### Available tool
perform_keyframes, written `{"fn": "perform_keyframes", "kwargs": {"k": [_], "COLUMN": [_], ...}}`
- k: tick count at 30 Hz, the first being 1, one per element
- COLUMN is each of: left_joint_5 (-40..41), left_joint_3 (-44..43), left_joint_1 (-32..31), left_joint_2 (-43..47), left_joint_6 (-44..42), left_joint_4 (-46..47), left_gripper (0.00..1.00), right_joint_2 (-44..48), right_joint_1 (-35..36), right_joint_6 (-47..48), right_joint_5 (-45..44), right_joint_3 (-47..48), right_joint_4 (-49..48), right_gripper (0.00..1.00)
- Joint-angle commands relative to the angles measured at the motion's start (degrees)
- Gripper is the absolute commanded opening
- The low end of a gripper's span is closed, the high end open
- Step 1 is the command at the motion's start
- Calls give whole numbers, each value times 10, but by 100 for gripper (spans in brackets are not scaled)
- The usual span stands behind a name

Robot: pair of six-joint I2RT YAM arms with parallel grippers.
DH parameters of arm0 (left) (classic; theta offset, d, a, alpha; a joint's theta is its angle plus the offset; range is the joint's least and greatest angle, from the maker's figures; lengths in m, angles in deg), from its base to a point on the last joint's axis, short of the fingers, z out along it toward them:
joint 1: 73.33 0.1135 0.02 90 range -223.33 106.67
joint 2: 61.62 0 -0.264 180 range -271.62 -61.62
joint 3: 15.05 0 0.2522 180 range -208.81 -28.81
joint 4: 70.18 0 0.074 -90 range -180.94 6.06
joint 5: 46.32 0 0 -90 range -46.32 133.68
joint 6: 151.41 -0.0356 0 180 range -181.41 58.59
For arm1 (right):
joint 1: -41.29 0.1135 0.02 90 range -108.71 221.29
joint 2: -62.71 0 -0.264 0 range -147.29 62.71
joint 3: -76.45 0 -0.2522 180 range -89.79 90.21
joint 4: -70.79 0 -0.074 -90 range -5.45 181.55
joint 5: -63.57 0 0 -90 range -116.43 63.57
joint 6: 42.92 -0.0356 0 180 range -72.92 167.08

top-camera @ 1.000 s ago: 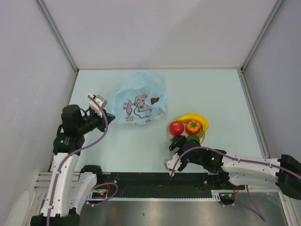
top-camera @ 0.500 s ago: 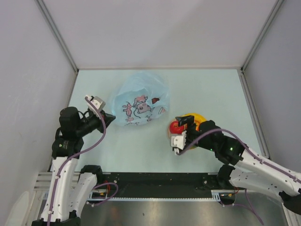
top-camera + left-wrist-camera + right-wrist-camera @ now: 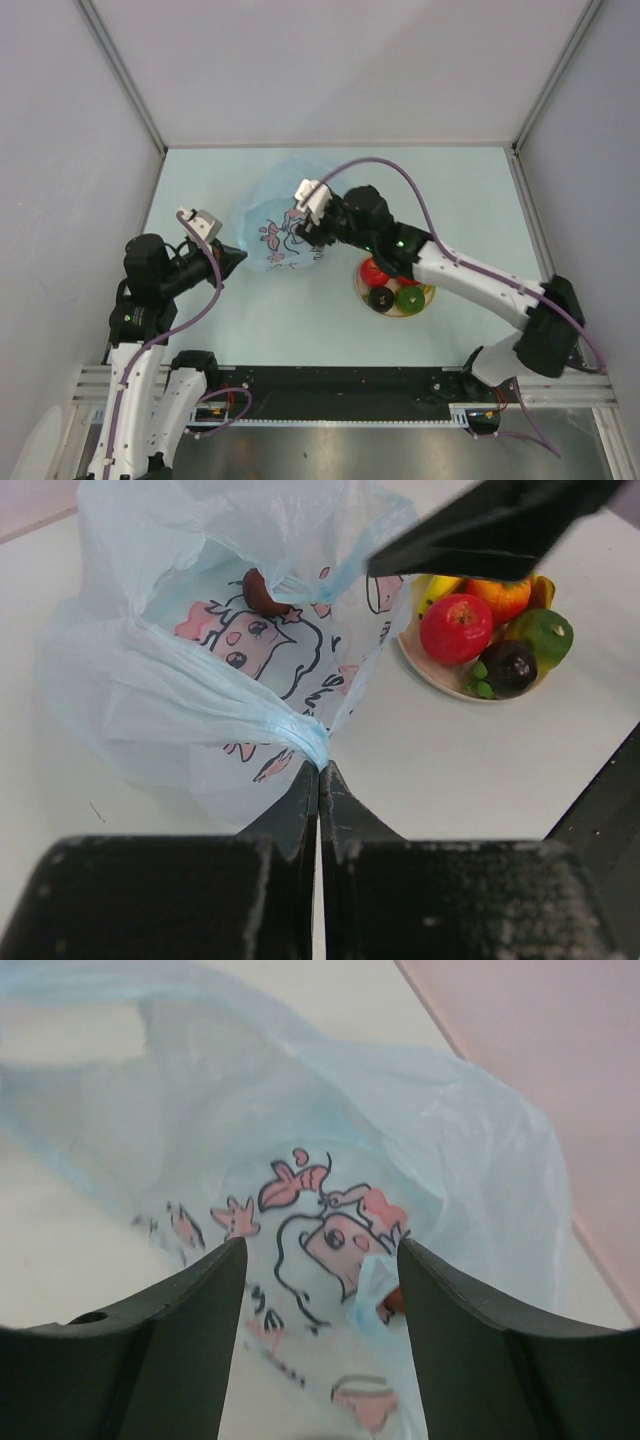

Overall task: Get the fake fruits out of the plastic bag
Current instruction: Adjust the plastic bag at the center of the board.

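The plastic bag (image 3: 285, 210) lies at the table's middle left, light blue with pink cartoon prints. My left gripper (image 3: 228, 262) is shut on the bag's twisted edge (image 3: 300, 742). In the left wrist view a dark red fruit (image 3: 262, 592) shows inside the bag (image 3: 180, 670). My right gripper (image 3: 297, 230) hovers over the bag, open and empty; its view shows the bag (image 3: 330, 1150) between the fingers (image 3: 190, 1330) and a reddish bit (image 3: 395, 1302) under a fold. A red apple (image 3: 456, 628), an orange fruit (image 3: 500, 595), a green one (image 3: 545, 638), a dark purple one (image 3: 508, 667) and a banana (image 3: 440, 585) lie outside the bag.
The fruits outside the bag lie on a round beige plate (image 3: 362, 290) right of the bag, partly under my right arm (image 3: 470, 275). Grey walls enclose the table on three sides. The black rail with both arm bases runs along the near edge (image 3: 330, 395).
My right gripper has left the plate and swung up and left over the bag. A dark purple fruit now lies on the plate. My left gripper has drawn slightly back, still holding the bag.
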Motion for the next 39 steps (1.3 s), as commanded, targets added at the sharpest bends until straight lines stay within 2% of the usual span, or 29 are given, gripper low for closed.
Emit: {"fn": "perform_keyframes", "kwargs": {"k": [1, 5, 8, 11, 14, 19, 23, 24, 26, 29, 32, 35, 36, 37, 39], "left_joint_5": [-8, -4, -3, -1, 5, 23, 41, 44, 42, 36, 23, 25, 29, 31, 48], "left_joint_3": [-4, -18, -37, -74, -122, -204, -302, -344, -386, -453, -458, -396, -352, -328, -256], "left_joint_1": [4, 4, 3, 2, 2, 1, 0, 0, 1, 1, 1, 0, 1, 0, 0], "left_joint_2": [3, -3, -24, -60, -92, -166, -212, -221, -240, -251, -223, -160, -142, -125, -73], "left_joint_6": [-23, -44, -48, -57, -76, -101, -102, -102, -105, -110, -142, -205, -226, -281, -325], "left_joint_4": [-8, -29, -28, -30, -38, -30, -3, 0, -1, -27, -77, -155, -179, -232, -282], "left_gripper": [0, 0, 0, 0, 0, 0, 0, 0, 0, 0, 0, 0, 0, 0, 0], "right_joint_2": [-113, -237, -302, -350, -407, -496, -537, -541, -534, -500, -434, -373, -337, -317, -274], "right_joint_1": [-25, -37, -47, -85, -106, -143, -142, -140, -137, -131, -132, -123, -119, -116, -110], "right_joint_6": [-116, -151, -174, -206, -192, -132, -41, -26, -24, -61, -137, -161, -170, -181, -236], "right_joint_5": [36, 73, 21, -7, -32, -106, -232, -240, -241, -246, -232, -193, -182, -156, -114], "right_joint_3": [110, 179, 206, 235, 294, 461, 519, 526, 542, 535, 479, 338, 260, 229, 176], "right_joint_4": [-15, 12, 18, 11, -6, -74, -204, -247, -257, -216, -144, -115, -112, -106, -68], "right_gripper": [65, 61, 53, 55, 57, 61, 64, 64, 64, 65, 64, 63, 63, 64, 64]}}
